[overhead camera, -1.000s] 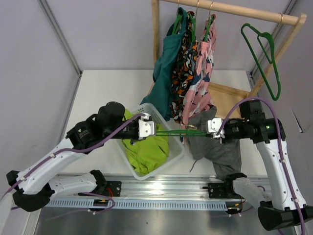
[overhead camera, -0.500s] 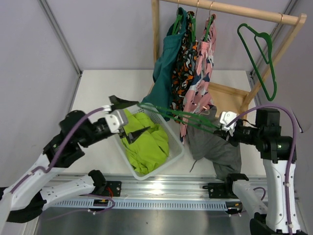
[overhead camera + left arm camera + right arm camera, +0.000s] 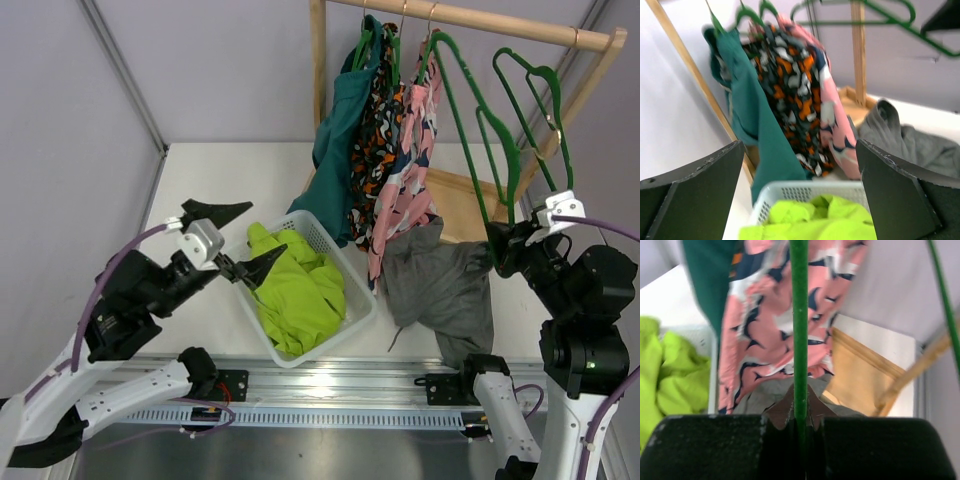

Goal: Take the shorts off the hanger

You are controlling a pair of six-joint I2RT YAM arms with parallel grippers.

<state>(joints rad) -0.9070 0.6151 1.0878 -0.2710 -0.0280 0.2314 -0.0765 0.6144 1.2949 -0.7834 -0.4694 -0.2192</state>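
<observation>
Left claw point(image 3: 268, 227) stood spread wide above the near-left side of the white basket point(image 3: 362, 300), empty and touching nothing. Right claw point(image 3: 503, 243), raised at the right, was clamped shut on a bare green hanger point(image 3: 800, 315). The grey shorts point(image 3: 445, 290) lay crumpled on the table point(image 3: 230, 170), just right of the basket.

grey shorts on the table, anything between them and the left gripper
Yes. The white basket holding a lime garment sits between the open left gripper and the shorts. The hem of the hanging pink garment also dangles at the edge of the shorts nearest the basket.
</observation>
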